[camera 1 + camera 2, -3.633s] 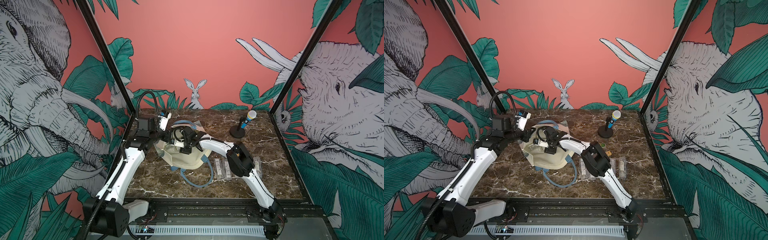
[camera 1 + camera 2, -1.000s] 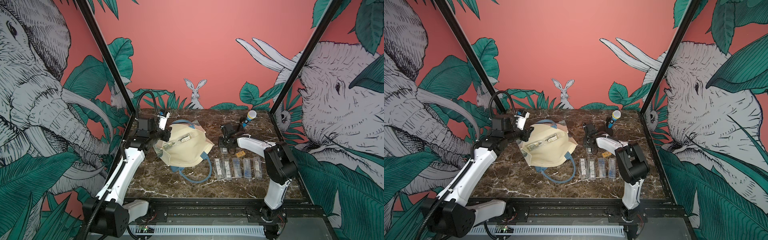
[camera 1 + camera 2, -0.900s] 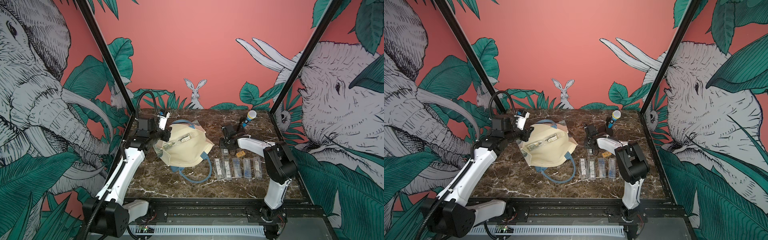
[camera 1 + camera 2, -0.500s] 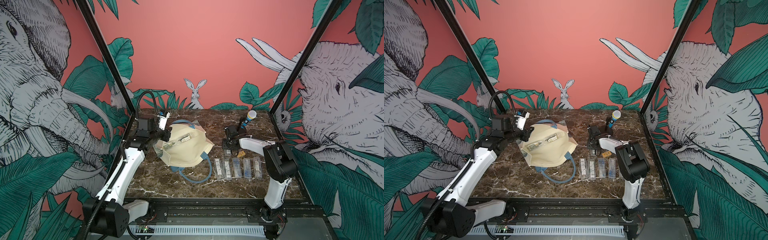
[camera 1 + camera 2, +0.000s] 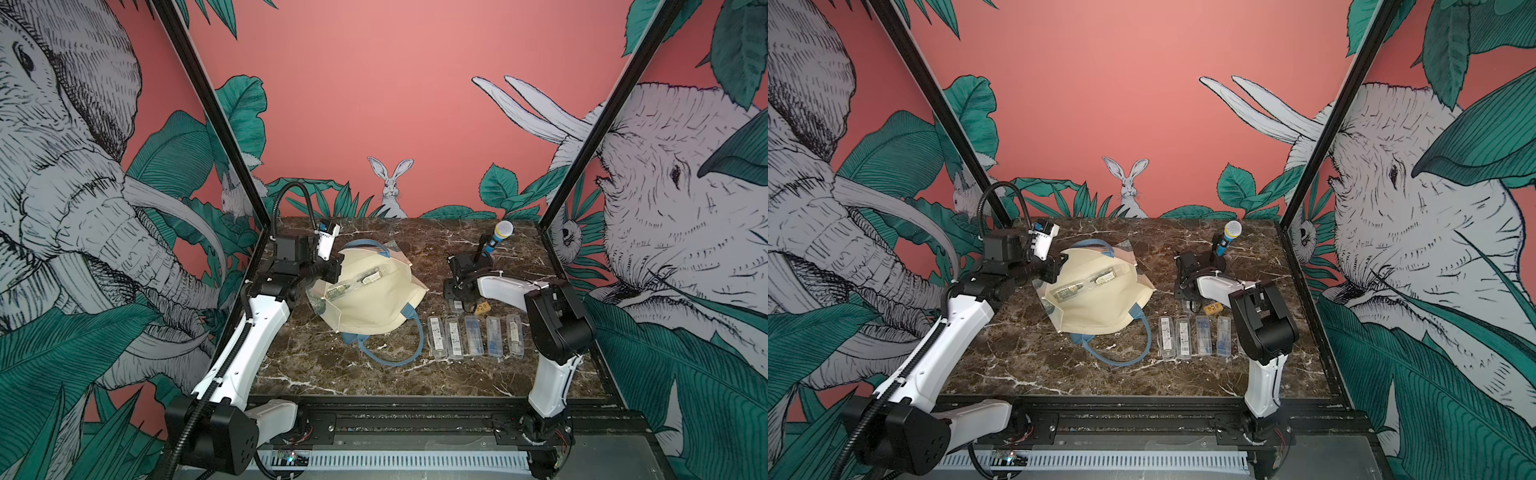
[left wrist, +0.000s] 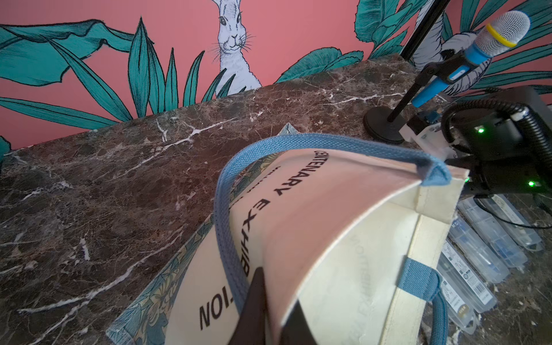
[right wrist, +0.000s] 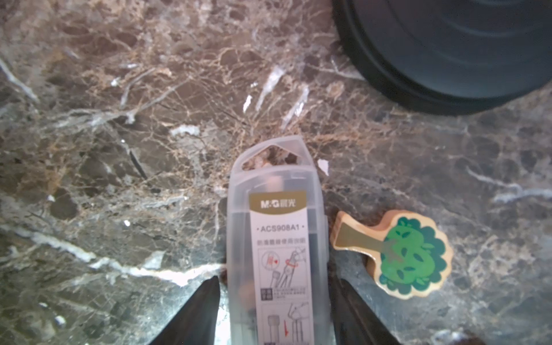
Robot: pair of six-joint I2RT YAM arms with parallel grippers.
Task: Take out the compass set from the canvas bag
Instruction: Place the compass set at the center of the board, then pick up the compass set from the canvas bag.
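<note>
The cream canvas bag [image 5: 376,309] [image 5: 1100,309] lies on the marble with its blue handles [image 6: 227,209] spread. My left gripper [image 5: 332,268] [image 6: 274,316] is shut on the cloth of its rim and holds the mouth up. Two clear compass sets [image 5: 353,283] show on the cream cloth in the opening. My right gripper [image 5: 457,300] [image 7: 274,277] points down at the right of the table. It is open, with one compass set [image 7: 276,239] lying flat on the marble between its fingers [image 7: 203,307].
Several more compass sets [image 5: 473,337] [image 5: 1196,336] lie in a row near the right arm. A small wooden tree token [image 7: 397,254] [image 5: 482,308] lies beside the set under my right gripper. A blue microphone on a black stand [image 5: 496,237] [image 6: 493,38] is just behind it.
My right arm left the bag and came over to the right of the table with a compass set. Its jaws have just widened off the case. The left gripper has not moved.
</note>
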